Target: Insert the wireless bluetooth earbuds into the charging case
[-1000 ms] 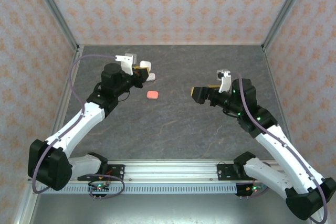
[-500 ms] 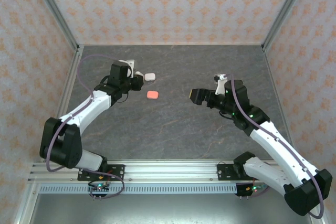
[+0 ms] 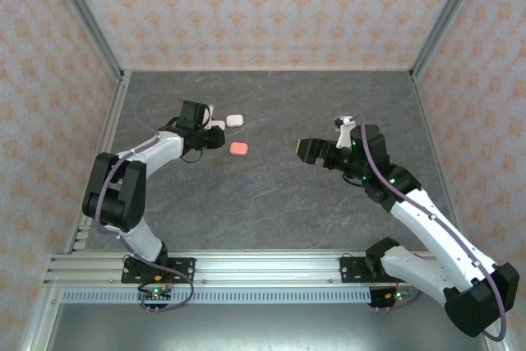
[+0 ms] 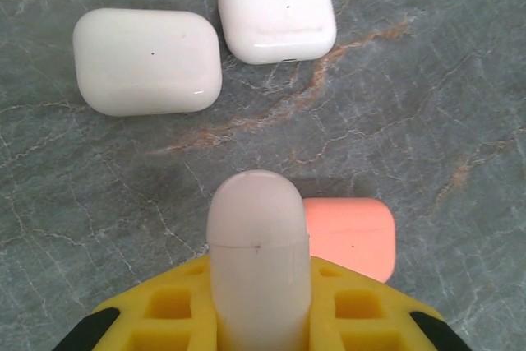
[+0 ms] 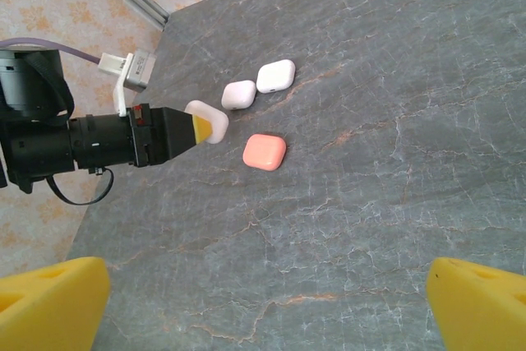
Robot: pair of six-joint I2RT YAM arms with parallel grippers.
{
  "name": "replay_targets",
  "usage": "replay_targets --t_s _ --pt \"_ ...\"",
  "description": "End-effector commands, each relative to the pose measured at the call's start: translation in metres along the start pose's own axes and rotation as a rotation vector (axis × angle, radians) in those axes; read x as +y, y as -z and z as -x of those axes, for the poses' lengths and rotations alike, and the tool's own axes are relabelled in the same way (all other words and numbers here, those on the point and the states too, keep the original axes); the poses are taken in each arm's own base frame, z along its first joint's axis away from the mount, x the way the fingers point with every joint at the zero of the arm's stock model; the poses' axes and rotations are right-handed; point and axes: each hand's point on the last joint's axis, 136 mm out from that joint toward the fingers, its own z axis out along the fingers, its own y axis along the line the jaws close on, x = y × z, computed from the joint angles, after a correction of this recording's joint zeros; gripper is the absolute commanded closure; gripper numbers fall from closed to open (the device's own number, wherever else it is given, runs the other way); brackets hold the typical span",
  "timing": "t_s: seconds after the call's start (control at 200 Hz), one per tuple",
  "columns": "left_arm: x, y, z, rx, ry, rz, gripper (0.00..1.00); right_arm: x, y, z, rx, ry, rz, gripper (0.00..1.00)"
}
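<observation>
A dark grey, stone-patterned worktop (image 3: 271, 195) lies inside pale patterned walls (image 3: 271, 14), seen from above. Two white-and-black robot arms reach in from the near edge.

The left claw (image 3: 214, 126) sits at about 10 o'clock from the worktop's centre. It is closed tight on a charging case. The held case (image 4: 259, 244) is white and rounded, pinched between the yellow fingers (image 4: 156, 318). Its rounded end sticks out past the fingertips, and a thin lid seam runs across it, shut.

In the left wrist view, three more cases lie flat on the worktop, all with lids shut. The near white case (image 4: 148, 61) is at 11 o'clock from the held case. The far white case (image 4: 278, 16) is at 12 o'clock. These two lie near each other but do not touch. The pink case (image 4: 349, 236) is at 3 o'clock, just beside the held case and partly hidden behind it.

The right claw (image 3: 306, 149) hangs at about 3 o'clock from the worktop's centre, well apart from all the cases, and points towards 9 o'clock. Its jaws stand wide open and empty. In its own wrist view, the yellow fingertips (image 5: 53, 302) sit in the two bottom corners.
</observation>
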Motion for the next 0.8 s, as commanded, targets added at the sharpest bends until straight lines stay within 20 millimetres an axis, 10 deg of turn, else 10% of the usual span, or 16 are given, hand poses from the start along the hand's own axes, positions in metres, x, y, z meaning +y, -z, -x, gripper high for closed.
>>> replay_targets --t_s 0.0,0.796 --pt "0.001 -0.003 0.004 0.009 0.011 -0.016 1.0 -0.005 -0.001 -0.002 -0.005 -0.013 -0.021 0.01" --pt "0.007 -0.026 -0.015 0.084 0.064 -0.026 0.95 -0.01 -0.005 -0.007 0.013 -0.018 -0.036 0.01"
